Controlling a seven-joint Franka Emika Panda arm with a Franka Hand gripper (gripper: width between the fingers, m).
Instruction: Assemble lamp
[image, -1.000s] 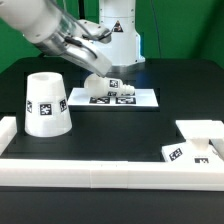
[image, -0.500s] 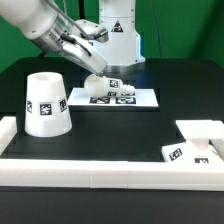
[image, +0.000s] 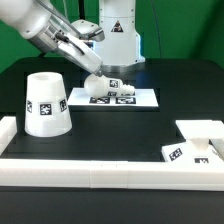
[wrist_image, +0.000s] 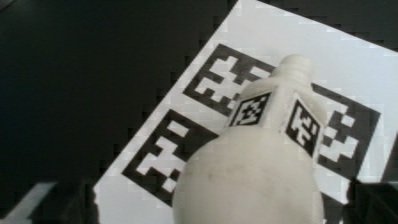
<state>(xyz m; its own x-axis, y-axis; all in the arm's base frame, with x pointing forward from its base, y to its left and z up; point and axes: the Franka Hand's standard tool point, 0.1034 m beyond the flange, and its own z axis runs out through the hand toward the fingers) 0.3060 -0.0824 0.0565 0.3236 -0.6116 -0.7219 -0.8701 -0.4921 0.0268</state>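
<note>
The white bulb (image: 99, 86) lies on the marker board (image: 140, 101), across its middle. In the wrist view the bulb (wrist_image: 267, 150) fills the middle, its narrow tagged end pointing away from the camera. My gripper (image: 90, 72) hangs just over it, open, with one dark finger (wrist_image: 50, 203) on each side of the bulb's wide body and not pressing on it. The tapered white shade (image: 46, 104) stands on the black table at the exterior view's left. The flat base (image: 186, 152) lies at the exterior view's right.
A long white rail block (image: 100, 171) runs along the front of the table. A short rail piece (image: 7, 130) stands at the exterior view's left and a white block (image: 203, 129) sits behind the base. The arm's white pedestal (image: 118, 35) rises behind the marker board.
The arm has turned slightly over the bulb. The jaws stay open and the bulb, shade and base have not moved.
</note>
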